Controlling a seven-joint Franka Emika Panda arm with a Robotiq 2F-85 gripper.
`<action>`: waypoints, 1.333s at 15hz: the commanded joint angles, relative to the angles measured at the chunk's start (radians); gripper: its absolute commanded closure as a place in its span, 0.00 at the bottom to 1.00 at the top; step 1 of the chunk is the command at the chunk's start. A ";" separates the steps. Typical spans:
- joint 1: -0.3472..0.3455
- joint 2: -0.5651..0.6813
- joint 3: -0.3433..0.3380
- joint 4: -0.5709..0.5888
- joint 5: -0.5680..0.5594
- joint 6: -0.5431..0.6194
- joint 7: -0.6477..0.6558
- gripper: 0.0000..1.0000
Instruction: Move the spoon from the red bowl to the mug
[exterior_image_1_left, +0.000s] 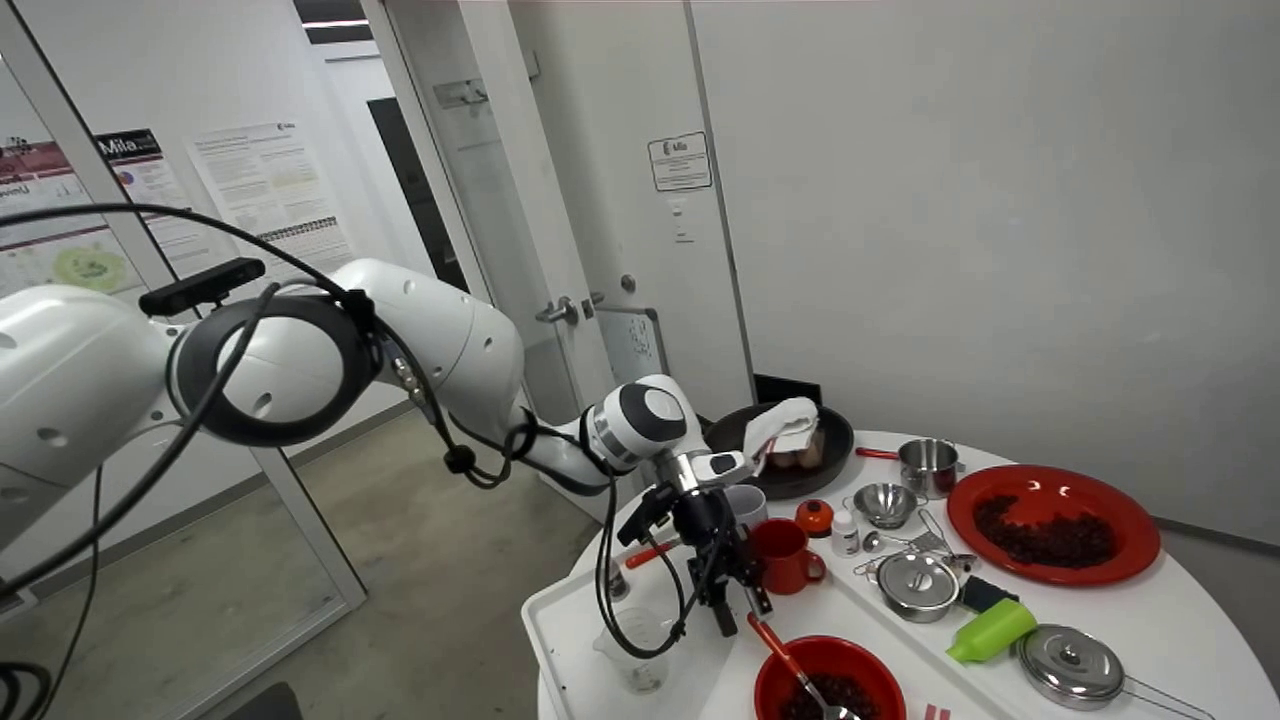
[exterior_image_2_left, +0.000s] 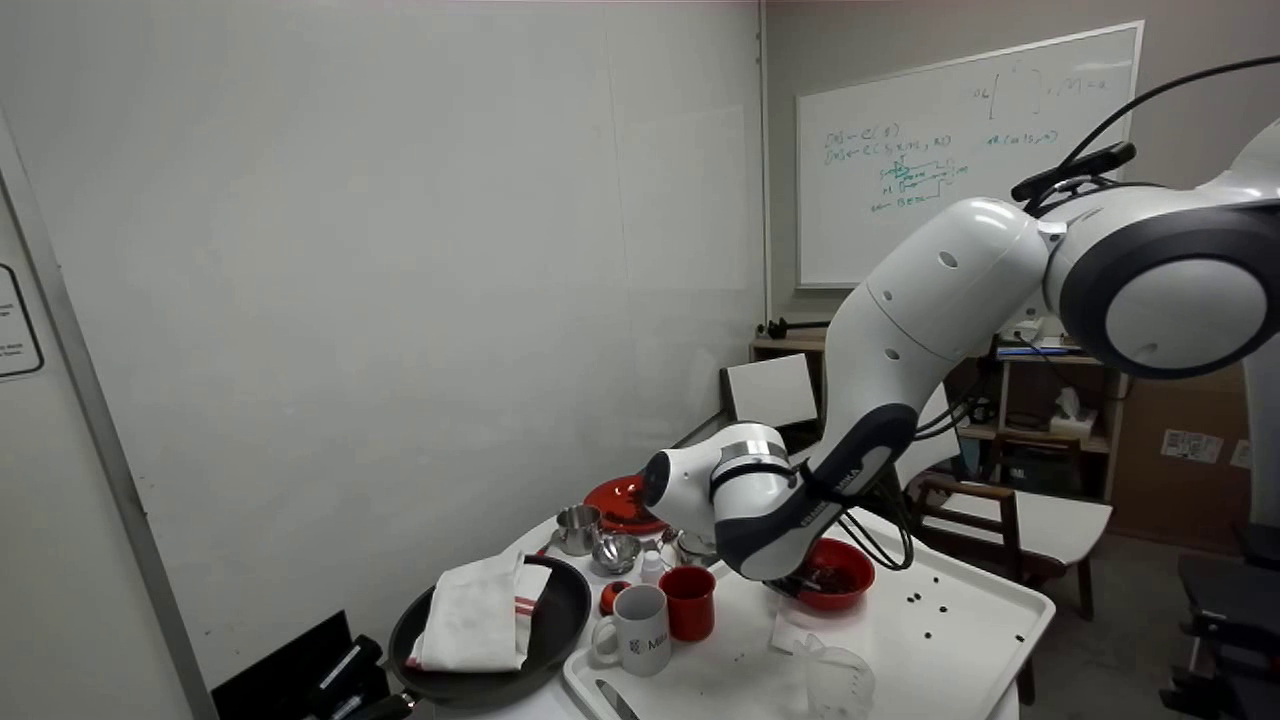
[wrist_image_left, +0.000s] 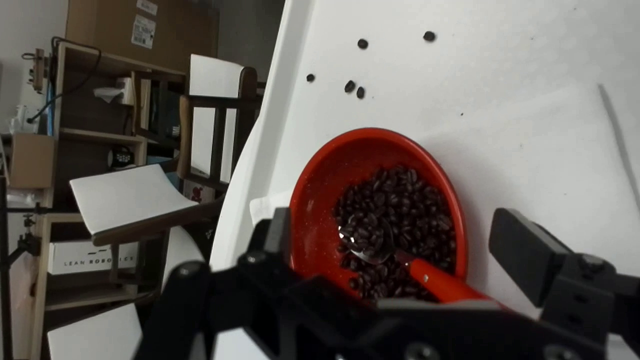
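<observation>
The red bowl (exterior_image_1_left: 858, 655) holds dark coffee beans; it also shows in an exterior view (exterior_image_2_left: 838, 600) and the wrist view (wrist_image_left: 317, 215). The spoon (wrist_image_left: 440, 281) has its metal end, heaped with beans, in the bowl; its red handle (exterior_image_1_left: 780, 648) leans over the rim. My gripper (exterior_image_1_left: 745, 614) is open and empty at the handle's upper end. In the wrist view its fingers (wrist_image_left: 398, 242) stand wide apart, the handle running between and under them. A red mug (exterior_image_1_left: 783, 560) and a white mug (exterior_image_2_left: 638, 632) stand side by side; I cannot tell which is meant.
Bowl and mugs stand on a white tray (exterior_image_2_left: 960, 680) with loose beans. A clear measuring cup (exterior_image_2_left: 838, 685) and a knife (exterior_image_2_left: 616, 698) are on it. A pan (exterior_image_2_left: 575, 610) with a towel, a wide red dish (exterior_image_1_left: 1130, 515), steel pots (exterior_image_1_left: 918, 582) and a green bottle (exterior_image_1_left: 992, 632) surround it.
</observation>
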 joint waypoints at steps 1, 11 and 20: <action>-0.009 0.053 0.004 0.107 0.087 -0.076 -0.042 0.00; 0.065 0.055 -0.062 0.120 0.065 0.012 0.027 0.00; 0.090 0.084 -0.089 0.109 0.047 0.088 0.038 0.00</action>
